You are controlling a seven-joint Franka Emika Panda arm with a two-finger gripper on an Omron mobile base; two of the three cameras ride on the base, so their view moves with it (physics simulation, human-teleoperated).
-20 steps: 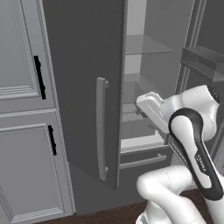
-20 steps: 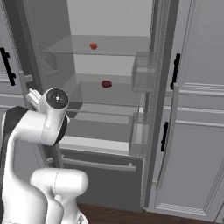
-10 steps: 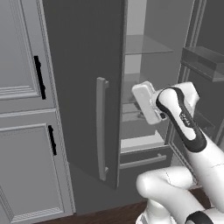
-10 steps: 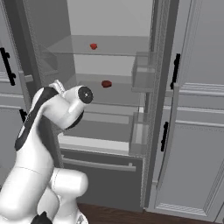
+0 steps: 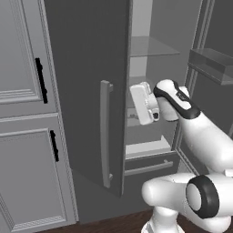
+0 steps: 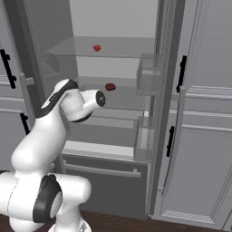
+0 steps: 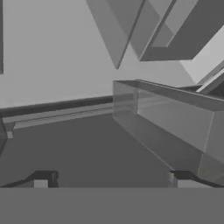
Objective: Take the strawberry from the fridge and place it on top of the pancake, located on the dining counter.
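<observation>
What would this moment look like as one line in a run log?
fridge: door open | two red items on glass shelves, upper, lower | end effector: open, empty, behind half-open left door | nothing picked yet

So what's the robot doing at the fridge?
The white robot arm is reaching behind the fridge's half-open left door, and its jaws are open with nothing in them. Two small red things sit on the glass shelves, one on the upper shelf and one lower down. They look like strawberries, and the arm hasn't touched either one yet.
</observation>
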